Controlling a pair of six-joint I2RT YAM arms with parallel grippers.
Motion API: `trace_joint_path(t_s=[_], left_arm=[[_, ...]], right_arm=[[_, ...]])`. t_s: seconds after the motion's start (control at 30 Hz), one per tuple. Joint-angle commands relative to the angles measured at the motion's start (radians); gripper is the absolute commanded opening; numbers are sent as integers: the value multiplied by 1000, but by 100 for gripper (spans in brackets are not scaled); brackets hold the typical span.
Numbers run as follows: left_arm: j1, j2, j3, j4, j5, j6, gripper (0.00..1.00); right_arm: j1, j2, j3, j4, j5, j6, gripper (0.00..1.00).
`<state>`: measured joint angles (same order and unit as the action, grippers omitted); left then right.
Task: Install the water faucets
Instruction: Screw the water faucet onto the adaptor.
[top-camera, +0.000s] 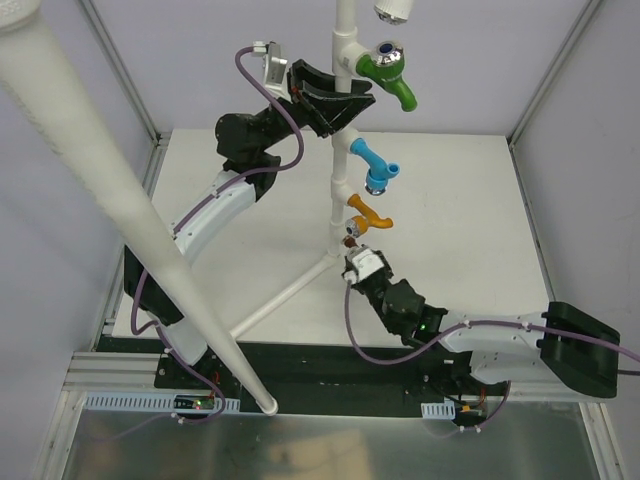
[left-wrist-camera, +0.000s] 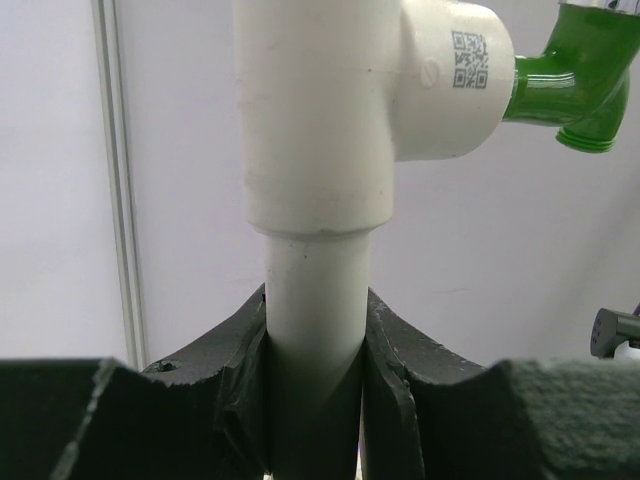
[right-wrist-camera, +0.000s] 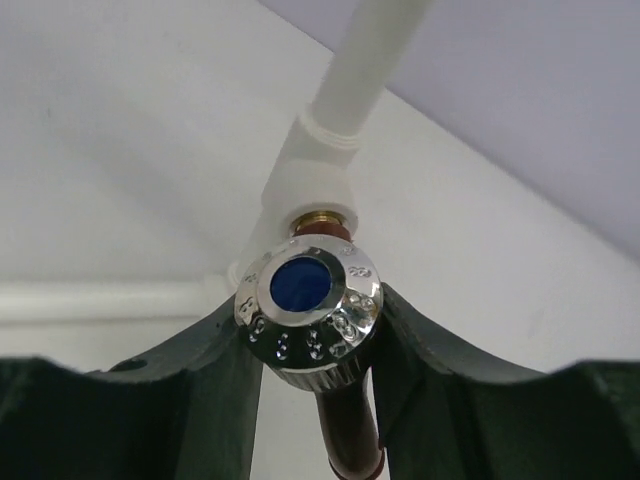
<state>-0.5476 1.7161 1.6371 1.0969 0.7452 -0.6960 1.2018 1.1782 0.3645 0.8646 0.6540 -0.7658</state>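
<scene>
Top view: the left hand (top-camera: 342, 105) clamps the upright white pipe (top-camera: 340, 190) just under the green faucet (top-camera: 388, 72). The blue faucet (top-camera: 377, 165) and orange faucet (top-camera: 368, 213) sit lower.

Left wrist: fingers (left-wrist-camera: 230, 400) press both sides of the pipe, with the green faucet at two o'clock.

Right wrist: the right hand (right-wrist-camera: 315, 330) is clamped on the brown faucet (right-wrist-camera: 308, 290), which is at the white elbow (right-wrist-camera: 310, 190).

One black QR code (left-wrist-camera: 470, 59) shows on the white plastic tee joint (left-wrist-camera: 420, 110); there are no readable words or numbers anywhere else.
</scene>
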Motion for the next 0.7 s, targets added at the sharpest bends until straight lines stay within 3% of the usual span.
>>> trace_joint_path(t_s=[0.0, 0.13, 0.23, 0.3, 0.4, 0.5, 0.53, 0.6, 0.63, 0.67], left_arm=[[-17, -82, -29, 135, 102, -82, 0], [-15, -81, -34, 139, 105, -89, 0], [-11, -84, -39, 143, 103, -89, 0], [-9, -85, -40, 150, 102, -94, 0], [-8, -87, -43, 147, 102, -94, 0], [-8, -87, -48, 149, 100, -96, 0], [-8, -87, -49, 150, 98, -96, 0], [-8, -82, -48, 156, 97, -102, 0], [-8, -81, -48, 161, 97, -106, 0], [-8, -81, -46, 162, 98, -109, 0]], right_arm=[[-5, -92, -56, 122, 197, 852, 0], [-10, -184, -119, 67, 312, 1469, 0], [-15, -261, -104, -248, 351, 2187, 0], [-18, -276, -91, -356, 334, 2452, 0], [-19, -285, -101, -392, 294, 2696, 0], [-18, -314, -128, -409, 259, 2804, 3], [-18, -337, -131, -445, 259, 2801, 16], [-19, -408, -134, -557, 286, 2750, 56], [-21, -458, -136, -629, 305, 2710, 70], [-21, -506, -131, -727, 323, 2676, 76]])
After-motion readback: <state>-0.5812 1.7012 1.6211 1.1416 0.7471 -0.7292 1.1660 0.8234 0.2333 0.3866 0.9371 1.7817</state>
